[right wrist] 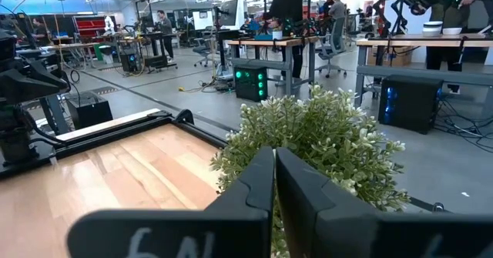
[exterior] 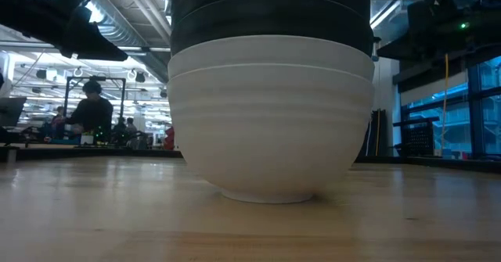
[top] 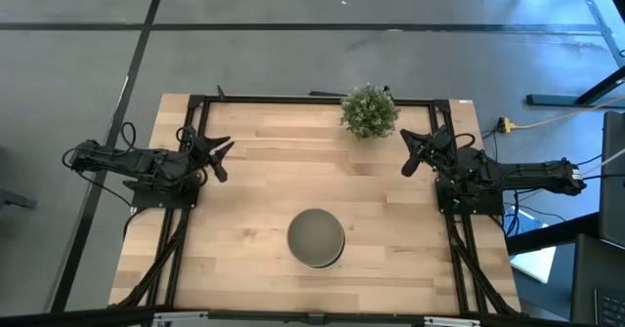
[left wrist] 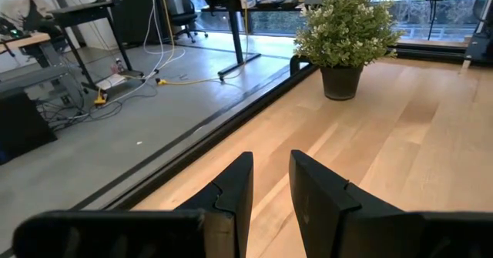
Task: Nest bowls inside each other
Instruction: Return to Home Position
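Note:
The bowls stand as one nested stack (top: pixel 315 237) on the table's near middle. From above, the top bowl shows a grey-olive inside. In the low view a white bowl (exterior: pixel 270 121) is at the bottom, resting on its foot on the wood, with black bowls (exterior: pixel 270 12) above it. My left gripper (top: pixel 223 158) (left wrist: pixel 271 165) waits at the table's left side, slightly open and holding nothing. My right gripper (top: pixel 408 154) (right wrist: pixel 275 162) waits at the right side, shut on nothing. Both are far from the stack.
A small green potted plant (top: pixel 369 110) (left wrist: pixel 344 27) (right wrist: pixel 323 142) stands at the table's far edge, near the middle. A black frame (top: pixel 293 100) runs along the table's far and side edges. People work at benches in the room beyond.

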